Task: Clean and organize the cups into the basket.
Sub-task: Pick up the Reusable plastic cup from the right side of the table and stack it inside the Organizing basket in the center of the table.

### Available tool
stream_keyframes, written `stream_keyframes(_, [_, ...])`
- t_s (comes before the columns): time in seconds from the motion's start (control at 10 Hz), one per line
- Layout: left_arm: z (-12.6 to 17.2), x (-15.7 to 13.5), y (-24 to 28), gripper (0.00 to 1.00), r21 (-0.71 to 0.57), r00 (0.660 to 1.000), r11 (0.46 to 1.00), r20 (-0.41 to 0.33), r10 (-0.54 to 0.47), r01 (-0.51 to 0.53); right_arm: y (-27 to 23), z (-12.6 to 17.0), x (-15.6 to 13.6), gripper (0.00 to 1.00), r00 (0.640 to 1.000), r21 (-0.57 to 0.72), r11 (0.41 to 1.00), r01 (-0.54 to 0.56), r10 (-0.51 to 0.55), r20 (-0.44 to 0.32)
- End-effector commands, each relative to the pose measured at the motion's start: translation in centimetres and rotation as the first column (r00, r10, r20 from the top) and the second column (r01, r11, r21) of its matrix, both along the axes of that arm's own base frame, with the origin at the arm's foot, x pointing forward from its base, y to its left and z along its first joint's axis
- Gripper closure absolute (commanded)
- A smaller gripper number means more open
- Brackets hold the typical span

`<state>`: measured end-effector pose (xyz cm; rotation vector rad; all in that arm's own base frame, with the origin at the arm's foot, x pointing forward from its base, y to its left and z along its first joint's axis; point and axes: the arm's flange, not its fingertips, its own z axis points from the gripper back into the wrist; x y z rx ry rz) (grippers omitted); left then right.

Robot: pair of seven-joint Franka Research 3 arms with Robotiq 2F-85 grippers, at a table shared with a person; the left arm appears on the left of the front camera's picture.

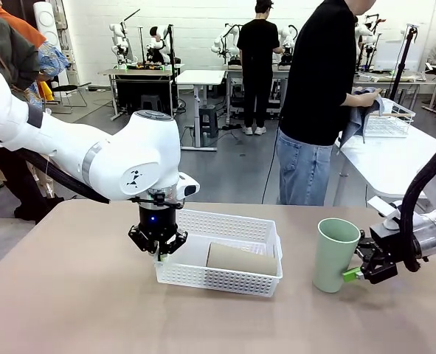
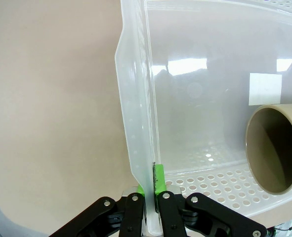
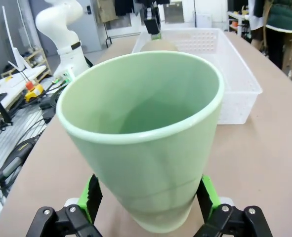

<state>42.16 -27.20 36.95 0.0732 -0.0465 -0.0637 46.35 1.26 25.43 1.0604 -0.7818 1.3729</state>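
Note:
The white lattice basket (image 1: 232, 279) stands mid-table. A tan cup (image 1: 240, 259) lies on its side inside it, its open mouth (image 2: 276, 150) showing in the left wrist view. My left gripper (image 1: 161, 254) points straight down and is shut on the basket's near-left wall (image 2: 136, 98), one finger on each side of it (image 2: 150, 185). The mint green cup (image 1: 334, 254) stands upright on the table to the right of the basket. My right gripper (image 1: 354, 274) is open at its base, with a green pad (image 3: 92, 196) on either side of the cup (image 3: 141, 138).
A person stands beyond the far edge holding a grey-blue cloth (image 1: 359, 110). On a white side table (image 1: 395, 158) at the back right is a wire basket (image 1: 391, 122). Bare brown tabletop (image 1: 70, 295) lies to the front and left.

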Motion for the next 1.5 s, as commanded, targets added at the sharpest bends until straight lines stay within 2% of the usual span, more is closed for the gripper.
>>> stream_keyframes(0.0, [0.0, -0.1, 0.0, 1.0, 0.004, 1.0, 1.0, 0.003, 0.001, -0.001, 1.2, -0.4, 0.9, 0.0, 1.0, 0.012, 1.0, 0.003, -0.003, 0.001])
stream_keyframes(0.3, [0.0, -0.1, 0.0, 1.0, 0.004, 1.0, 1.0, 0.003, 0.001, -0.001, 3.4, -1.0, 1.0, 0.0, 1.0, 0.062, 0.998, -0.02, 0.019, 0.005])
stream_keyframes(0.5, [0.0, -0.1, 0.0, 1.0, 0.004, 1.0, 1.0, 0.003, 0.001, -0.001, 3.6, -1.2, 0.6, 0.0, 0.997, 0.088, 0.994, -0.07, 0.067, 0.04])
stream_keyframes(0.6, [0.0, -0.1, 0.0, 1.0, 0.004, 1.0, 1.0, 0.003, 0.001, -0.001, 3.2, -1.2, 0.4, 0.6, 0.997, 0.085, 0.994, -0.072, 0.068, 0.047])
stream_keyframes(0.7, [0.0, -0.1, 0.0, 1.0, 0.004, 1.0, 1.0, 0.003, 0.001, -0.001, 2.8, -1.3, 0.2, 0.6, 0.997, 0.093, 0.994, -0.06, 0.057, 0.044])
stream_keyframes(0.8, [0.0, -0.1, 0.0, 1.0, 0.004, 1.0, 1.0, 0.003, 0.001, -0.001, 2.5, -1.3, 0.1, 1.0, 0.998, 0.099, 0.993, -0.058, 0.054, 0.043])
stream_keyframes(0.9, [0.0, -0.1, 0.0, 1.0, 0.004, 1.0, 1.0, 0.003, 0.001, -0.001, 2.3, -1.3, -0.1, 0.65, 0.998, 0.099, 0.993, -0.057, 0.053, 0.041])
stream_keyframes(1.0, [0.0, -0.1, 0.0, 1.0, 0.004, 1.0, 1.0, 0.003, 0.001, -0.001, 2.1, -1.0, -0.6, 1.0, 0.998, 0.105, 0.993, -0.059, 0.054, 0.042])
stream_keyframes(1.1, [0.0, -0.1, 0.0, 1.0, 0.004, 1.0, 1.0, 0.003, 0.001, -0.001, 2.1, 0.1, -1.7, 1.0, 0.998, 0.117, 0.992, -0.049, 0.045, 0.043])
stream_keyframes(1.3, [0.0, -0.1, 0.0, 1.0, 0.004, 1.0, 1.0, 0.003, 0.001, -0.001, 2.3, 6.2, -7.0, 1.0, 0.999, 0.105, 0.994, 0.027, -0.025, -0.021])
stream_keyframes(1.4, [0.0, -0.1, 0.0, 1.0, 0.004, 1.0, 1.0, 0.003, 0.001, -0.001, 1.9, 9.5, -9.5, 1.0, 0.998, 0.139, 0.989, 0.054, -0.055, 0.007])
